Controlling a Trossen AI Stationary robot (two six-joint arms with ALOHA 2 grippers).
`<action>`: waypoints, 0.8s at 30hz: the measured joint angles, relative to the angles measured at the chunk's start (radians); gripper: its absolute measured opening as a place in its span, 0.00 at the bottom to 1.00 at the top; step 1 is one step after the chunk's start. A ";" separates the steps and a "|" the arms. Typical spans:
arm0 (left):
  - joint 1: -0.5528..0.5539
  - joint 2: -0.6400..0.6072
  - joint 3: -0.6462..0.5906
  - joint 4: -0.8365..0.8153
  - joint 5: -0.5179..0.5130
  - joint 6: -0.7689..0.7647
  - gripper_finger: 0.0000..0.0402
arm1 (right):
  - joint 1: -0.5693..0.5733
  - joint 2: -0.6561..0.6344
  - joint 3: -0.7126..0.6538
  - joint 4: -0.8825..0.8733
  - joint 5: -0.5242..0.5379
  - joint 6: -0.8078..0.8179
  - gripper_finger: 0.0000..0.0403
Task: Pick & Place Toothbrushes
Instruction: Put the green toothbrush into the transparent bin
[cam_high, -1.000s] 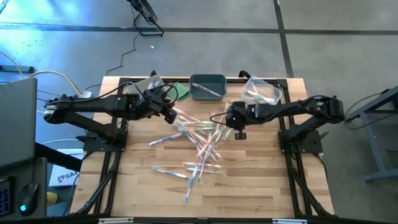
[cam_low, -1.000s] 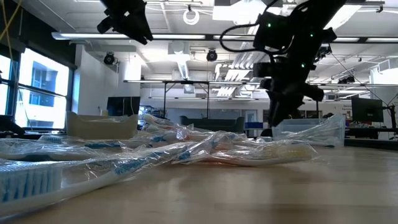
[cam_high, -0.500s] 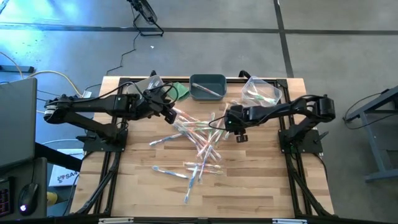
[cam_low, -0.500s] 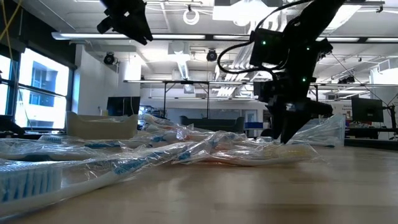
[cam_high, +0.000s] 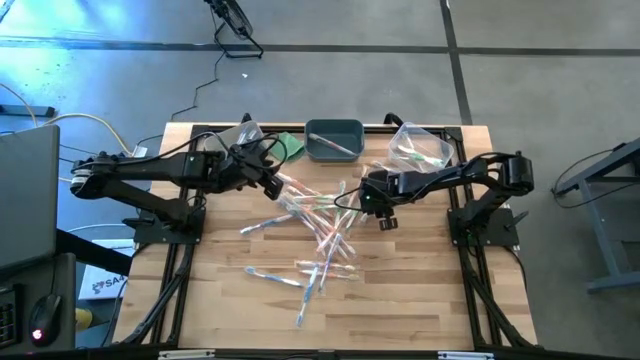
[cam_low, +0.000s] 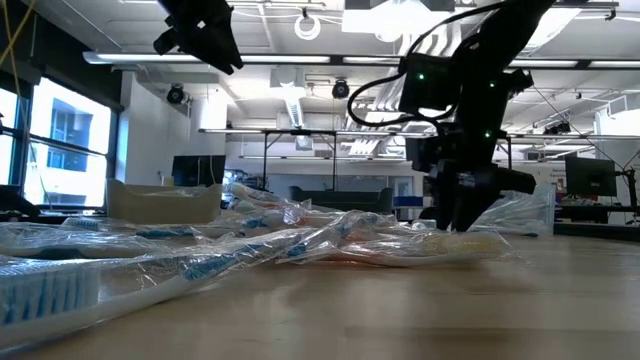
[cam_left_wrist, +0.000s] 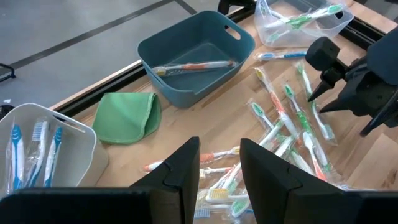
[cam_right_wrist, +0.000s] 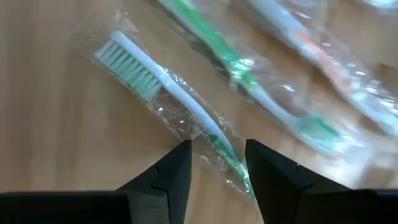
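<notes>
High view: wrapped toothbrushes (cam_high: 318, 228) lie scattered across the middle of the wooden counter (cam_high: 400, 300). At its far edge stand a blue bin (cam_high: 333, 139) with one toothbrush in it, a clear tub (cam_high: 418, 148) with green ones, a white tub (cam_high: 243, 133) and a green cloth (cam_high: 290, 146). The left gripper (cam_high: 276, 184) hangs over the pile's left end; the right gripper (cam_high: 363, 197) is low at the pile's right edge.

Low view: the right gripper (cam_low: 460, 215) points down, its tips just at the wrapped toothbrushes; the left arm is high up.

Left wrist view: the left gripper (cam_left_wrist: 219, 163) stands partly open with nothing between its fingers, above the toothbrushes.

Right wrist view: the right gripper (cam_right_wrist: 217, 163) is partly open, its fingers on either side of a green-bristled toothbrush (cam_right_wrist: 180, 99) lying in its wrapper on the counter, not clamped on it.
</notes>
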 joint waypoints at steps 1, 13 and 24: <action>0.000 0.000 0.000 0.000 0.000 0.000 0.28 | 0.000 0.000 0.000 0.000 -0.020 -0.001 0.36; 0.000 0.000 0.000 -0.014 0.000 -0.002 0.28 | 0.000 0.000 0.000 -0.004 -0.069 0.001 0.36; 0.000 0.000 0.000 -0.026 0.001 -0.004 0.28 | 0.000 -0.001 0.000 -0.038 -0.068 0.014 0.27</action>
